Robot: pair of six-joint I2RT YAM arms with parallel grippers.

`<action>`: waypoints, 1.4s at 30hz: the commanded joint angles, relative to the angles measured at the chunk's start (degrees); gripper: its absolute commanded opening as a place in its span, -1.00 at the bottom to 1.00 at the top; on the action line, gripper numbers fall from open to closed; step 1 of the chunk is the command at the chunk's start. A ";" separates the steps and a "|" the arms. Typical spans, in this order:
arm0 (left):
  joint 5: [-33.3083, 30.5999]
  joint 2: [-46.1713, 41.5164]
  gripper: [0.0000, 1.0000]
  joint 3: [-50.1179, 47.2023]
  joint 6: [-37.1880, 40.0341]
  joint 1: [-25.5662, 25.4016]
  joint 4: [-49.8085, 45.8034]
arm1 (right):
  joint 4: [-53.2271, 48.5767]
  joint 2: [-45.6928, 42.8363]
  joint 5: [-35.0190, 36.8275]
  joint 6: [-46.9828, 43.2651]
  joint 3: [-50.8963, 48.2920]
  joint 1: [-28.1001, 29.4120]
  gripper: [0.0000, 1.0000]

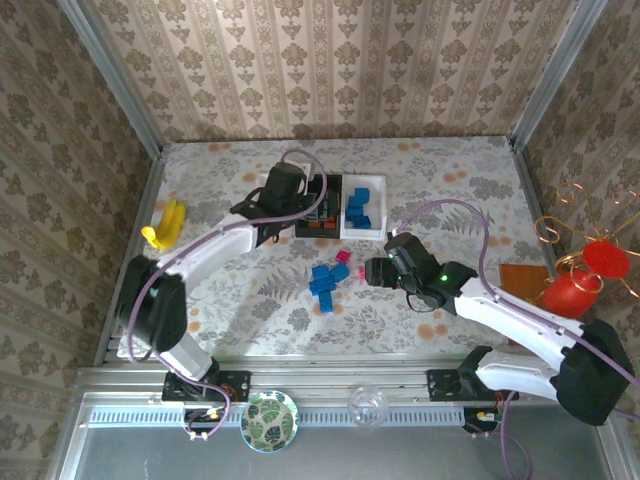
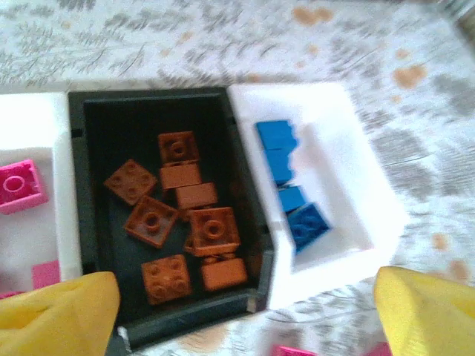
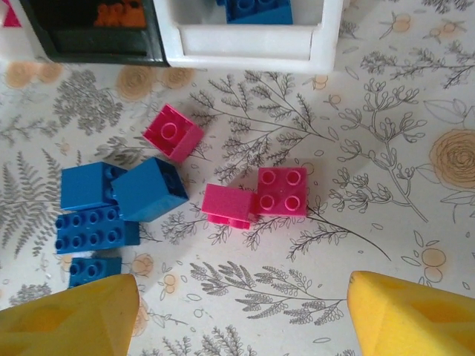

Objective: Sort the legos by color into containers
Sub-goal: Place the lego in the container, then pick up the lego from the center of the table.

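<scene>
Three containers stand side by side at the table's back. The black tray (image 2: 93, 185) holds several orange-brown legos (image 2: 151, 220). The white tray (image 2: 349, 185) on its right holds blue legos (image 2: 307, 225); the white tray (image 2: 30, 126) on its left holds pink ones (image 2: 18, 184). My left gripper (image 2: 245, 295) hovers open over the black tray's near wall, nothing between its yellow fingers (image 2: 59, 311). My right gripper (image 3: 243, 291) hangs open well above the table, short of three loose pink legos (image 3: 283, 190). Several blue legos (image 3: 148, 189) lie to their left. From above, the left gripper (image 1: 285, 195) and right gripper (image 1: 375, 270) show.
A yellow banana (image 1: 165, 225) lies at the table's left edge. Red ornaments (image 1: 580, 285) and a brown square (image 1: 520, 280) sit at the right edge. A leaf-patterned plate (image 1: 269, 421) and a clear round object (image 1: 367, 405) rest on the near rail between the arm bases.
</scene>
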 commanded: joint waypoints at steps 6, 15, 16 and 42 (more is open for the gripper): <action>-4.27 -15.59 0.99 -16.06 -2.21 -7.56 3.99 | 1.96 10.88 -0.22 0.56 2.77 -0.62 0.53; -8.12 -27.60 1.00 -30.09 -6.97 -9.50 4.07 | 5.13 19.07 -0.54 0.02 6.94 -0.29 0.31; -8.47 -28.47 0.99 -31.03 -7.29 -9.50 3.80 | 4.45 19.99 0.23 0.04 7.72 -0.30 0.28; -12.38 -36.43 1.00 -37.44 -8.71 -9.06 -1.70 | -3.11 33.03 7.90 1.69 15.87 2.94 -0.15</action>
